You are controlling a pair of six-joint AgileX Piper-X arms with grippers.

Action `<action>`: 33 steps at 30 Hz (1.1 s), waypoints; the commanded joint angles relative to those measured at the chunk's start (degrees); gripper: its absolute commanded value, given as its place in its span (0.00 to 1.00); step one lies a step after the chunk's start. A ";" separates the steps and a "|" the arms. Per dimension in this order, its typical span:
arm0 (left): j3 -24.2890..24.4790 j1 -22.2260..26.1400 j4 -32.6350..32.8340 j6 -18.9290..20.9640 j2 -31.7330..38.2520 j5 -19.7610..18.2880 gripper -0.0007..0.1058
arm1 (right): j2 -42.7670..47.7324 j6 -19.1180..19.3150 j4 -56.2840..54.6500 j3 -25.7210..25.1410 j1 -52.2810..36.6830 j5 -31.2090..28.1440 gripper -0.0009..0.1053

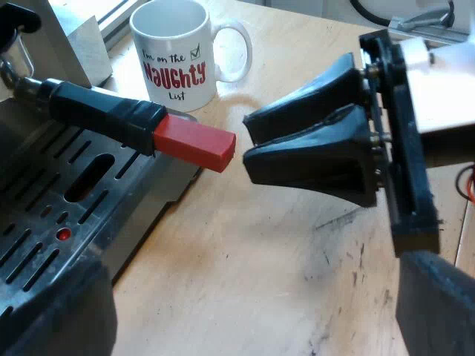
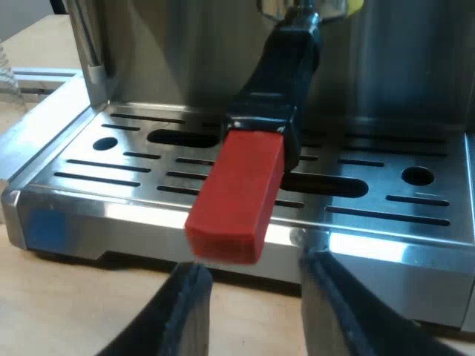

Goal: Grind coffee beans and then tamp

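Our right pincer [image 2: 252, 273] is only slightly open at the stiff dark handle [image 2: 286, 74]; its smooth red end [image 2: 236, 196] looks best to squeeze tight.

Right gripper [image 1: 247, 142]: matte black wedge jaws, blunt tips; black rail at their roots, small metal screws.
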State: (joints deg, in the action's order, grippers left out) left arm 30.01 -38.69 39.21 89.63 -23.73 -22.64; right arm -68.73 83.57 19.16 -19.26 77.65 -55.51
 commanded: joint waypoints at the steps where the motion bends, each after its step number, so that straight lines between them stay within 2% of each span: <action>1: 0.21 -0.25 -0.47 -0.24 0.16 -0.28 0.74 | 0.55 0.25 -1.21 -0.60 1.78 -2.11 0.32; 8: 0.21 -0.25 -0.47 -0.24 0.16 -0.28 0.74 | 2.53 0.11 -1.33 -0.72 7.13 -3.55 0.32; 11: 0.21 -0.25 -0.47 -0.24 0.16 -0.28 0.74 | 5.32 0.10 -1.33 -0.76 9.81 -8.57 0.34; 14: 0.21 -0.25 -0.47 -0.24 0.16 -0.28 0.74 | 8.23 0.23 -1.33 -0.76 11.38 -12.24 0.41; 18: 0.21 -0.25 -0.47 -0.24 0.16 -0.28 0.74 | 11.76 0.23 -1.39 -1.60 11.92 -12.85 0.52; 21: 0.21 -0.25 -0.47 -0.24 0.16 -0.28 0.74 | 13.60 2.00 -1.39 -3.39 11.92 -12.85 0.53; 23: 0.21 -0.25 -0.47 -0.24 0.16 -0.28 0.74 | 14.11 6.23 -1.47 -5.12 11.92 -13.95 0.53; 25: 0.21 -0.25 -0.47 -0.24 0.16 -0.28 0.74 | 14.29 8.20 -1.64 -6.76 11.92 -14.10 0.53; 28: 0.21 -0.25 -0.47 -0.24 0.16 -0.28 0.74 | 14.27 8.21 -3.40 -9.24 11.92 -14.10 0.56; 29: 0.21 -0.25 -0.47 -0.24 0.16 -0.28 0.74 | 14.27 7.93 -7.79 -11.78 11.92 -14.10 0.61; 33: 0.21 -0.25 -0.47 -0.24 0.16 -0.28 0.74 | 14.16 5.95 -18.13 -16.68 11.92 -14.10 0.63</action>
State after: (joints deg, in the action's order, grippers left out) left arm 30.01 -38.69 39.21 89.63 -23.73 -22.64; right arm -55.02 90.26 6.29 -33.75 89.44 -69.28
